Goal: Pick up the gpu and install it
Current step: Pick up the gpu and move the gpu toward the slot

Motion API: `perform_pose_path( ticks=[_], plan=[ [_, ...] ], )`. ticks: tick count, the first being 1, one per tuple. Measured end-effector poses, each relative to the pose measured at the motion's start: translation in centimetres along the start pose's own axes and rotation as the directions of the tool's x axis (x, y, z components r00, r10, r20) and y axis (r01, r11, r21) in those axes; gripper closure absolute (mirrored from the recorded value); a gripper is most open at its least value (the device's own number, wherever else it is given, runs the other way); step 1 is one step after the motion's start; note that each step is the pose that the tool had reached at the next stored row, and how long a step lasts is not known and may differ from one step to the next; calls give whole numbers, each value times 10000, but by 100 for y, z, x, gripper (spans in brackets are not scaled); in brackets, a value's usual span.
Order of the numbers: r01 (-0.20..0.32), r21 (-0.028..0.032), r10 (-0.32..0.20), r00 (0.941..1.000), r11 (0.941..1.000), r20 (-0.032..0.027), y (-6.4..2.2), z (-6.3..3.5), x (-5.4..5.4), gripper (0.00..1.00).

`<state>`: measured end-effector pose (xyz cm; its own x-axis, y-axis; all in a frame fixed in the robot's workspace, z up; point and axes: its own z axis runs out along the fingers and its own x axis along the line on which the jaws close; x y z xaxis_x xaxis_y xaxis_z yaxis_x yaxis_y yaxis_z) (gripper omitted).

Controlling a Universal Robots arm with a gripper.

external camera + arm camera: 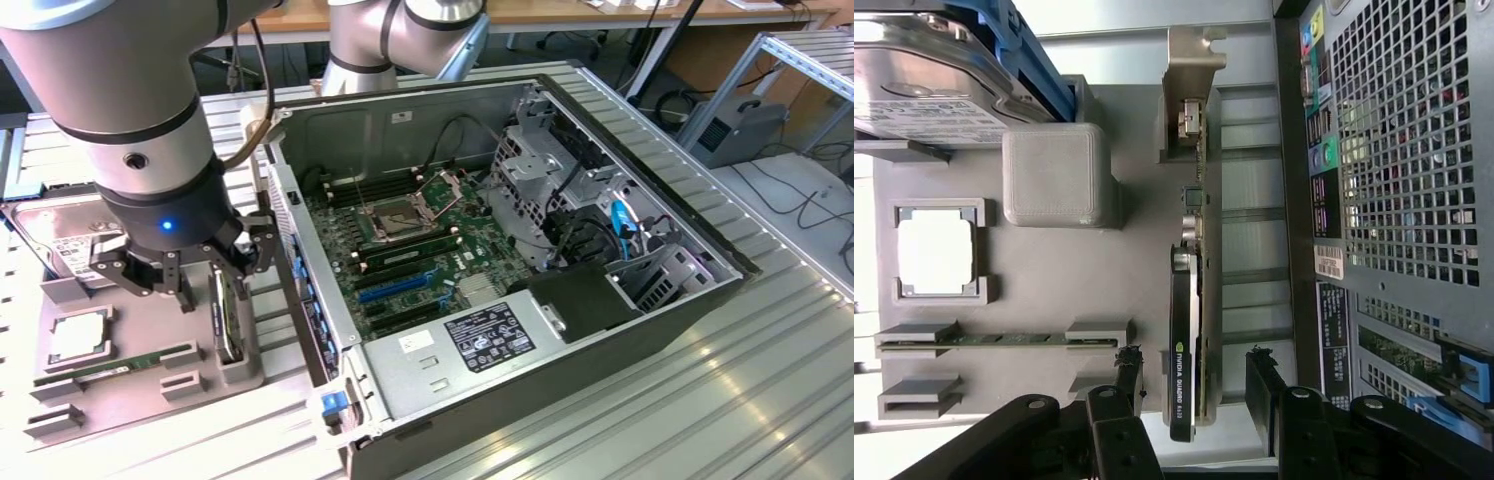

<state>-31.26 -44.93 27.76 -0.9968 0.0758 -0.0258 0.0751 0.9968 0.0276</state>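
Ribbed aluminium worktop [747, 400] carries an open computer case [441, 110] lying on its side, motherboard exposed, and, to the exterior view's left of it, a grey fixture tray [1054, 280]. On the tray lie a hard drive [924, 90], a square processor chip [936, 252] in its frame and a RAM stick [1004, 340] in a slot. The gpu [1187, 330] stands on its long edge in the tray's slot nearest the case, its silver bracket at the end beside the hard drive. The end effector [1196, 385] hangs over the card's other end with its fingers [1129, 375] spread wide, one on each side of the card, gripping nothing.
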Motion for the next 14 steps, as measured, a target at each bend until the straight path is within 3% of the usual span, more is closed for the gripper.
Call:
perform_pose_path(
  ticks=[14],
  plan=[
    [-1,1,1,10000,10000,-1,-1,35,1,46]
  ],
)
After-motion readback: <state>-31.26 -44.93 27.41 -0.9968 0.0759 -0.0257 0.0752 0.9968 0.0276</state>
